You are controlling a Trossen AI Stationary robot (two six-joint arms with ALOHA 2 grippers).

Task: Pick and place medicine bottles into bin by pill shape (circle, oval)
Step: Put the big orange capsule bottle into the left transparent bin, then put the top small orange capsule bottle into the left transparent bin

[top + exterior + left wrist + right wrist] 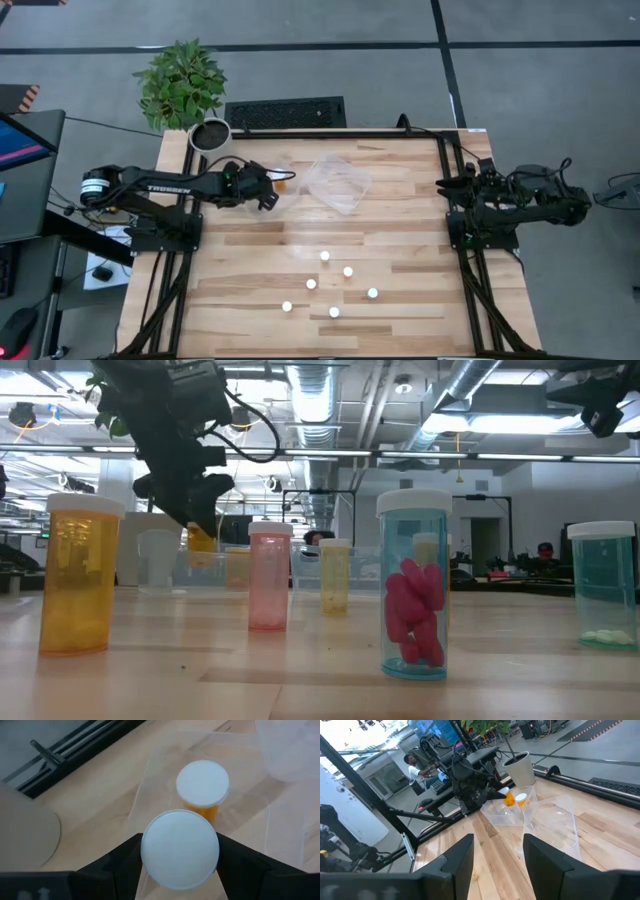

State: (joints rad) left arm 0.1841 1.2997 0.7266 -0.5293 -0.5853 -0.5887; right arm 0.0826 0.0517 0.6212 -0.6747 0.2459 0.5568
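The left hand (pixel 180 865), its arm marked TROSSEN, grips a white-capped bottle (pixel 180 848).

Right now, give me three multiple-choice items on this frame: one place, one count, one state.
1. Where is the left end effector?
A. over the clear tray by the plant pot
B. over the loose bottles at the near edge
C. off the table

2. How many white-capped bottles stand loose on the bare wood?
A. two
B. six
C. ten

3. What is the left end effector doing?
A. open, empty
B. shut on a white-capped bottle
C. pressing the pot

Answers:
1 A, it hangs over the clear tray beside the plant pot.
2 B, six caps show in the high view.
3 B, its fingers clamp the white-capped bottle.
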